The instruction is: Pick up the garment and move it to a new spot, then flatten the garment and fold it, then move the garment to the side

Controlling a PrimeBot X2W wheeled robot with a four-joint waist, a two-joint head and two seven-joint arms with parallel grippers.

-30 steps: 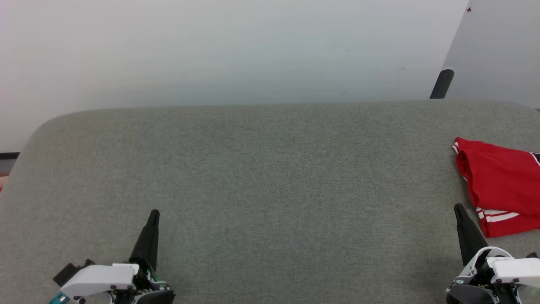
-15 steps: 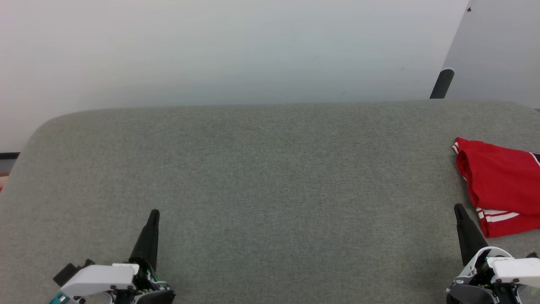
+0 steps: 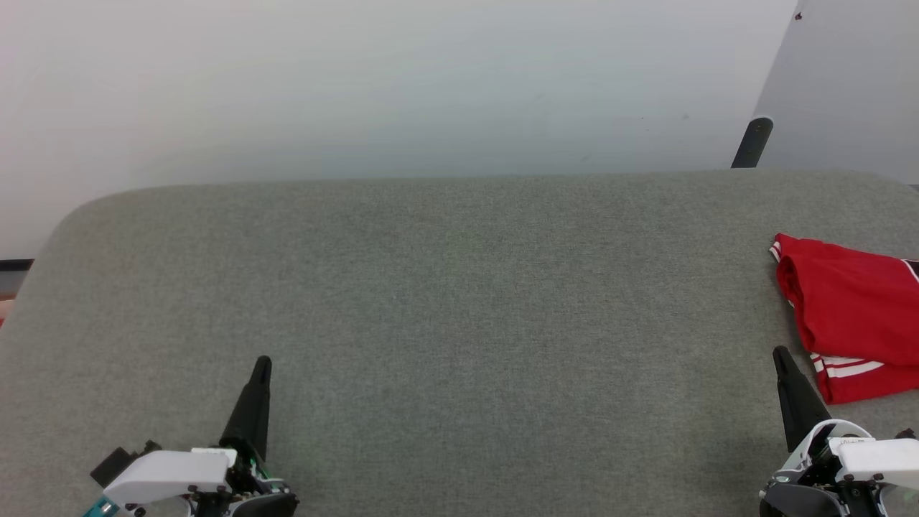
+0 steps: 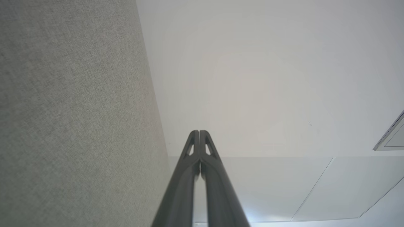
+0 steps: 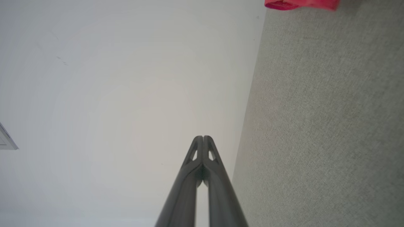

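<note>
The garment [image 3: 854, 316], red with white-striped trim, lies folded at the far right of the grey fabric surface [image 3: 459, 301], cut off by the frame edge. A sliver of the garment [image 5: 300, 4] shows at the top of the right wrist view. My right gripper [image 3: 777, 353] rests at the lower right, just left of the garment's near corner, apart from it, shut with nothing in it; its tips [image 5: 203, 137] meet in the wrist view. My left gripper [image 3: 263, 361] rests at the lower left, far from the garment, shut and empty, fingers pressed together [image 4: 199, 131].
A pale wall [image 3: 402, 86] rises behind the surface's rounded far edge. A dark post [image 3: 752, 142] and a grey panel [image 3: 847, 86] stand at the back right. The surface's rounded left corner lies at the left.
</note>
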